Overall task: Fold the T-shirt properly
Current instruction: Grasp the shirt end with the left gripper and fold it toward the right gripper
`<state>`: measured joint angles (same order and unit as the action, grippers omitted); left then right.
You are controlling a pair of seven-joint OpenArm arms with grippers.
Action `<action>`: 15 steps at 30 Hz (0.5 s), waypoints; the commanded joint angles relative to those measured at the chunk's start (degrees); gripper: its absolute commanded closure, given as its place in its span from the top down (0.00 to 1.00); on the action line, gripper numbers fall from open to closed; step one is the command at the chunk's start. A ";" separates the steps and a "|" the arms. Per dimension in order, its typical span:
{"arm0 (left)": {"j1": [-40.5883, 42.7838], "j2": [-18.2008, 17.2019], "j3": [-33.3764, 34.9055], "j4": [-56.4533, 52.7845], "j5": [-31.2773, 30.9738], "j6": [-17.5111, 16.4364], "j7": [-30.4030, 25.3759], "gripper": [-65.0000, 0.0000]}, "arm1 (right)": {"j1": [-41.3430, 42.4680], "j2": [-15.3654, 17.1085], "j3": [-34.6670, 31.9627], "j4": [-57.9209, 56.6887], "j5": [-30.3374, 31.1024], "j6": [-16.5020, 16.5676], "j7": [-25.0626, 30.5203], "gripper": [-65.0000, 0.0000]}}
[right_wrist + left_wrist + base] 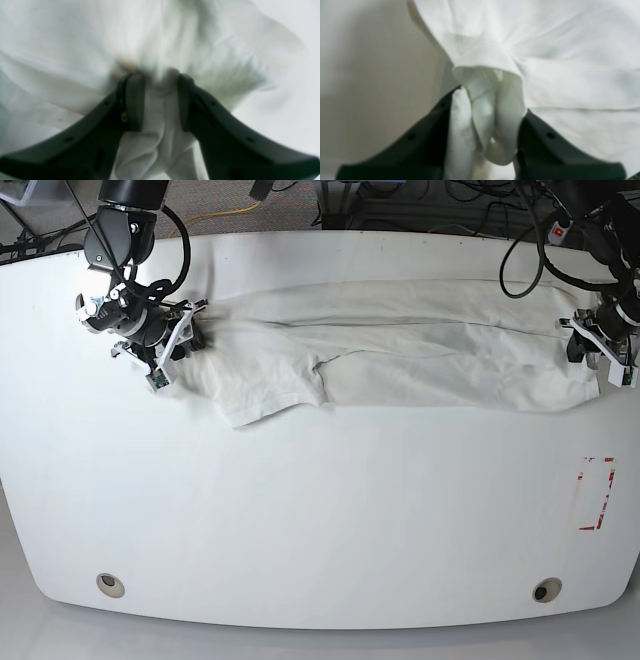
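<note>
Large off-white cotton T-shirt (420, 350) stretched wide at twelve o'clock, wrinkled; no lettering readable. My left gripper (486, 117) and right gripper (160, 100) each clench bunched cloth.

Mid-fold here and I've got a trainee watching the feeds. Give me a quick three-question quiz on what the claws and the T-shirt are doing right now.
1. True or false: the left claw has a bunch of T-shirt fabric between its fingers.
2. In the base view, where is the right claw? A) at the shirt's left end B) over the red markings C) by the table's near edge
3. Fill in: the shirt lies stretched along the table's ____ edge.

Key: 1 true; 2 A; 3 far.
</note>
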<state>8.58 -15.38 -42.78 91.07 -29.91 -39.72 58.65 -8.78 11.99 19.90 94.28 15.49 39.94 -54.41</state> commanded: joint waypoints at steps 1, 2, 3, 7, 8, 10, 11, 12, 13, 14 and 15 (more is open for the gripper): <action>0.61 0.48 1.07 9.11 -1.08 -0.28 -1.03 0.09 | 0.47 0.54 1.59 0.80 0.38 0.06 0.48 0.31; 0.78 0.65 2.65 11.92 -1.08 -0.28 -1.03 0.09 | 0.47 0.45 2.03 0.80 0.38 0.06 0.48 0.31; 1.22 0.65 4.06 13.86 -1.08 -0.28 -0.94 0.09 | 0.56 0.45 2.21 0.80 0.38 0.06 0.48 0.31; 3.77 0.65 11.97 21.15 -1.34 -0.28 -0.94 0.09 | 0.56 0.45 2.30 0.80 0.38 0.06 0.48 0.31; 3.86 0.74 14.70 22.30 -1.43 -0.28 -0.94 0.09 | 0.56 0.45 2.30 0.80 0.38 0.06 0.48 0.31; 3.77 1.09 18.65 22.82 -1.52 -0.28 -0.94 0.09 | 0.56 0.45 2.30 0.80 0.38 0.06 0.48 0.31; 3.33 2.41 21.20 22.82 -1.25 -0.28 -0.94 0.09 | 0.56 0.45 2.30 0.80 0.38 0.06 0.48 0.31; 2.72 3.38 22.78 22.82 -1.17 -0.28 -0.94 0.09 | 0.56 0.45 2.30 0.80 0.38 0.06 0.48 0.31; 2.28 4.26 23.93 22.82 -1.08 -0.28 -0.94 0.09 | 0.56 0.45 2.30 0.80 0.38 0.06 0.48 0.31; 1.84 4.96 25.07 22.56 -1.08 -0.28 -0.94 0.09 | 0.56 0.45 2.30 0.80 0.38 0.06 0.48 0.31; 1.22 6.01 26.65 22.47 -1.08 -0.28 -0.94 0.09 | 0.56 0.45 2.30 0.80 0.38 0.06 0.48 0.31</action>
<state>11.03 -10.28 -17.56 112.62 -29.41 -40.03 59.31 -8.78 11.73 22.04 94.26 15.25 39.94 -54.63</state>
